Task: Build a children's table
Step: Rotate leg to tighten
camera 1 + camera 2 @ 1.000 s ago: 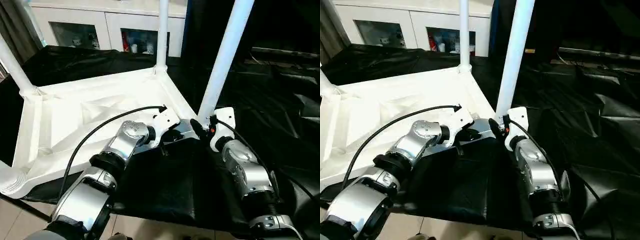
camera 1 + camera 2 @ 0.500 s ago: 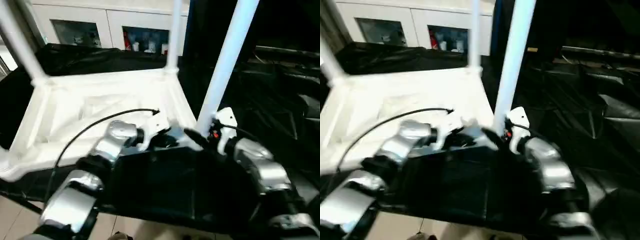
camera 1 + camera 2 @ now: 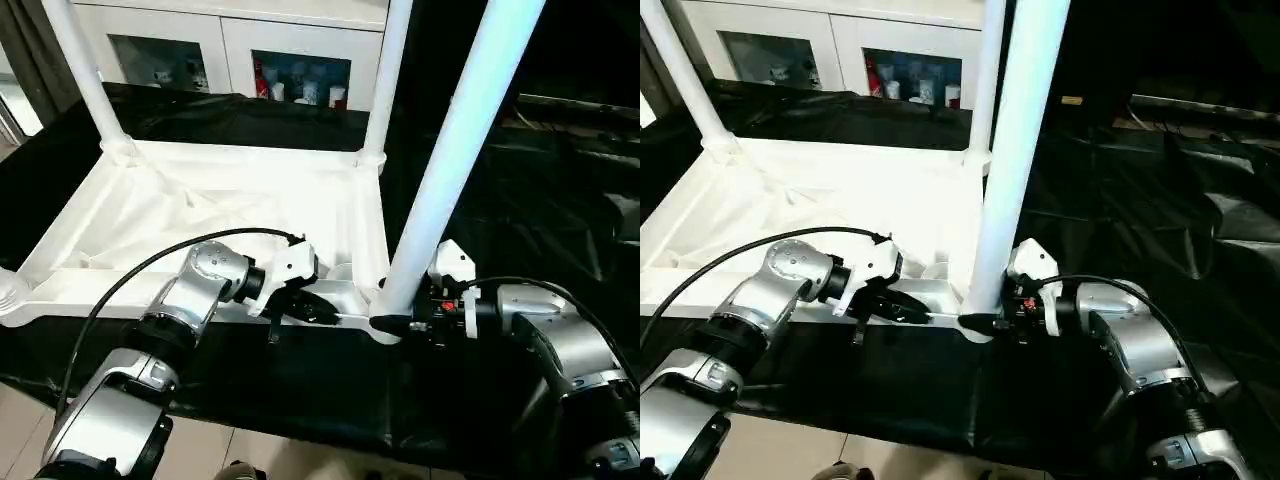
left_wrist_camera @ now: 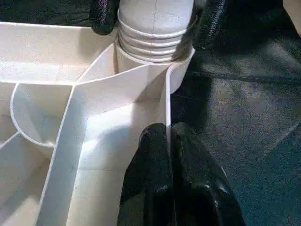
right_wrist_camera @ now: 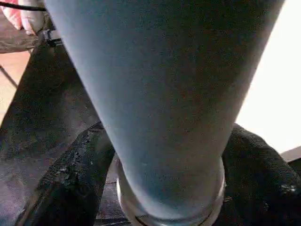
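Right hand point(image 3: 992, 318) clasping nearest leg point(image 3: 450, 170), left hand point(image 4: 171, 155) pinching tabletop point(image 3: 200, 215) rim

Table top point(image 3: 230, 215): one, inverted. Legs standing in corner sockets: three fully identifiable, at the far left point(image 3: 85, 75), the far right point(image 3: 388, 75) and the near right point(image 3: 455, 160). Grippers: two, left point(image 3: 300, 305) and right point(image 3: 405, 318). Cabinets point(image 3: 230, 50): one.
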